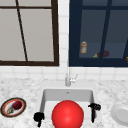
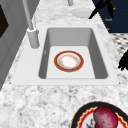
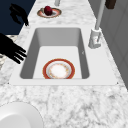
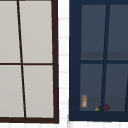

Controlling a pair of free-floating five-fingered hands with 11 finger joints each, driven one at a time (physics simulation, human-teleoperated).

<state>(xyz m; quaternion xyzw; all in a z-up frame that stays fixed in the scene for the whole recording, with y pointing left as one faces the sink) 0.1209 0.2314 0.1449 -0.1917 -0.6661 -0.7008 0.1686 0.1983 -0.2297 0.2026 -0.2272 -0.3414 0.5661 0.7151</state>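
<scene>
In the front view a plain red ball shape stands out low before the sink [image 1: 50, 96], at six o'clock from the faucet [image 1: 68, 77]. The side views show what that view hides: the plate lies flat on the sink floor, face up, with a broad red-orange rim, a thin patterned ring and a pale white centre [image 2: 68, 61], about midway between the front and back of the basin [image 3: 59, 70].

The left hand [image 1: 38, 117] hangs at nine o'clock from the red ball, over the sink's left front corner, its fingers pointing down and relaxed, holding nothing. The right hand [image 1: 94, 108] hangs at three o'clock from the red ball, over the right rim, fingers also straight down and empty. In the right side view the nearer hand [image 3: 12, 51] spreads its fingers toward the basin, apart from the plate.

On the counter at the far left sits a dark-rimmed dish with a red fruit [image 1: 13, 107]; the left side view shows the fruit's mottled crimson skin [image 2: 105, 117]. A plain white plate [image 1: 121, 114] lies on the counter at the right. Behind the blue cabinet's glass stand an orange bottle [image 4: 84, 101] and a dark red item [image 4: 105, 107].
</scene>
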